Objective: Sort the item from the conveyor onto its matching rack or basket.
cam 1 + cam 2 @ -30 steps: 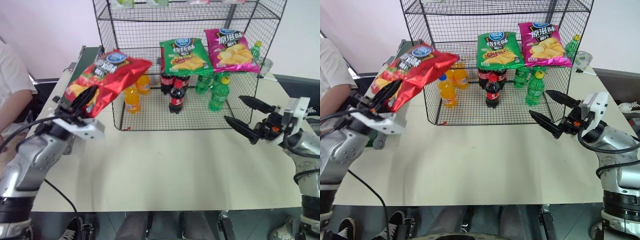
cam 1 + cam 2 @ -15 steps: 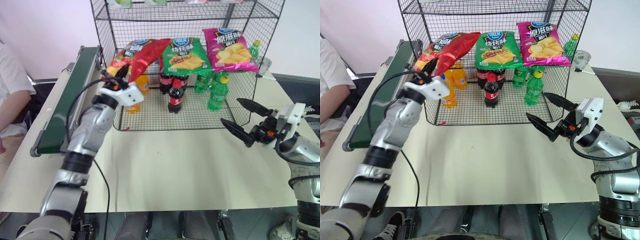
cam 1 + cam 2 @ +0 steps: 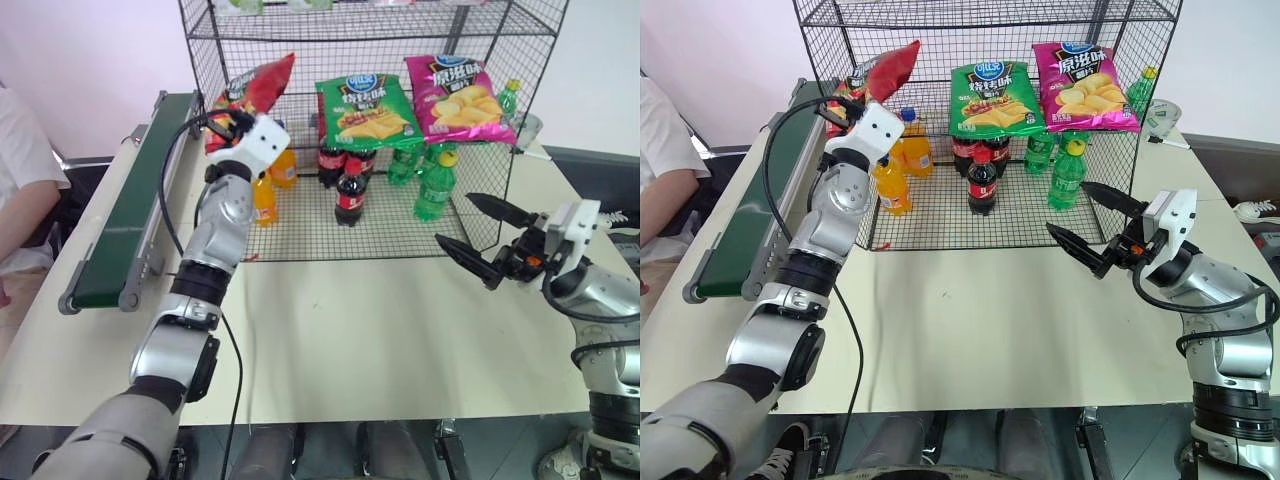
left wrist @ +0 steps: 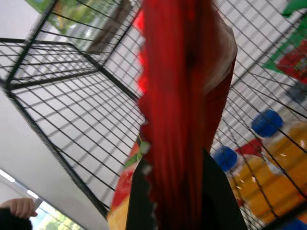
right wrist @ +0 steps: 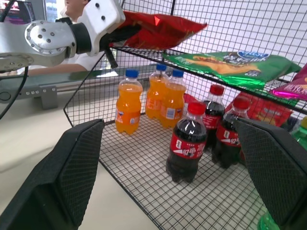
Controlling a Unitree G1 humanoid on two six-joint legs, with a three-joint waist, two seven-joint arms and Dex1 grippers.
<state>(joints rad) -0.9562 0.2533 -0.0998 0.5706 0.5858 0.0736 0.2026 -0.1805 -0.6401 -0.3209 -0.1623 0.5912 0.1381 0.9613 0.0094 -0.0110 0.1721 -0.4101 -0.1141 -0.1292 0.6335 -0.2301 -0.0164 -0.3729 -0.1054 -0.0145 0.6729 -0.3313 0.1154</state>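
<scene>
The shiny red foil crisp bag (image 3: 252, 88) was held by the left gripper (image 3: 228, 122), whose two black fingers were pinched hard shut on the bag's lower end. The bag was raised at the left front of the tall black wire-mesh shelf cage (image 3: 300, 225), level with the crisp tier, its free end pointing up and in towards the mesh. Whether it touched the wire yet could not be told.

Beside it on that tier lay a green crisp bag (image 3: 366, 108) and a magenta crisp bag (image 3: 458, 100). Orange drink bottles (image 3: 264, 198) and dark cola bottles (image 3: 351, 195) stood on the tier below. The long dark green conveyor belt with grey rails (image 3: 135, 205) ran along the left of the table, well apart from the bag.

Handling judgement: the bag looked light, air-filled and soft, its foil creased where pinched. The film is probably slippery and the crisps inside fragile. The flat sealed edge seemed the safest place to take hold, not the puffed middle, where a squeeze could crush the contents.

The right gripper (image 3: 482, 238) hovered over the table near the cage's right front, fingers spread wide with nothing between them.
</scene>
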